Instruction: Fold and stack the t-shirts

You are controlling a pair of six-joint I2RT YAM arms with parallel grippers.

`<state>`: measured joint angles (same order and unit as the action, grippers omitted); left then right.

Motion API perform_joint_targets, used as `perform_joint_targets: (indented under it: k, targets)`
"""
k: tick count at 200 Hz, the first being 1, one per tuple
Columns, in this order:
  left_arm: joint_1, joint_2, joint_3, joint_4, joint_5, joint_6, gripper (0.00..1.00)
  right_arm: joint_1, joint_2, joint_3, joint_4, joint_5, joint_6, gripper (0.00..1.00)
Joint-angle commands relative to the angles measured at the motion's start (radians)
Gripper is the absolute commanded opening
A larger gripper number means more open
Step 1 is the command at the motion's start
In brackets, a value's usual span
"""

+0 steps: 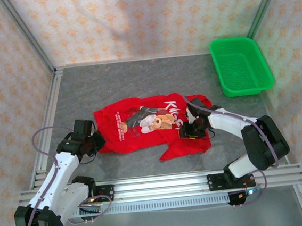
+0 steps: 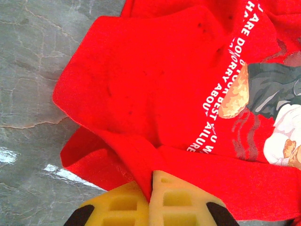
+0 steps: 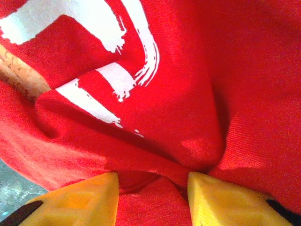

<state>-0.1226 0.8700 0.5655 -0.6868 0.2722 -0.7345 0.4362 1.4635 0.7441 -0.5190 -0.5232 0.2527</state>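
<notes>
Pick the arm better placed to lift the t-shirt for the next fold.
Left, probably. The left end effector is shut on the t-shirt edge, ready to lift. The right end effector stands open astride a bunched fold, no visible grip.

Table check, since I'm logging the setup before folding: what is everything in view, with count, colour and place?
t-shirt: one, bright red with a bear print and white lettering, crumpled at mid-table between the arms
basket: one, green, far right corner
table: one, grey marbled
left gripper: one, yellow fingers, shut on the t-shirt's left edge
right gripper: one, yellow fingers, jaws apart over the t-shirt's right side, cloth between them
</notes>
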Motion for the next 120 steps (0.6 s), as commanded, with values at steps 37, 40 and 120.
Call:
perform_joint_targets:
  k: [37,40,120]
  targets:
    - [0.0,-0.017,-0.007,-0.034,-0.027,0.002,0.0,0.005,0.003,-0.029,0.055,-0.051,-0.031,0.39]
    - [0.0,-0.017,-0.007,-0.033,-0.026,0.001,0.0,0.006,0.004,-0.032,0.057,-0.054,-0.03,0.38]
    - [0.001,-0.014,-0.018,-0.019,-0.027,-0.002,0.0,0.011,-0.032,-0.045,0.05,-0.018,-0.008,0.09]
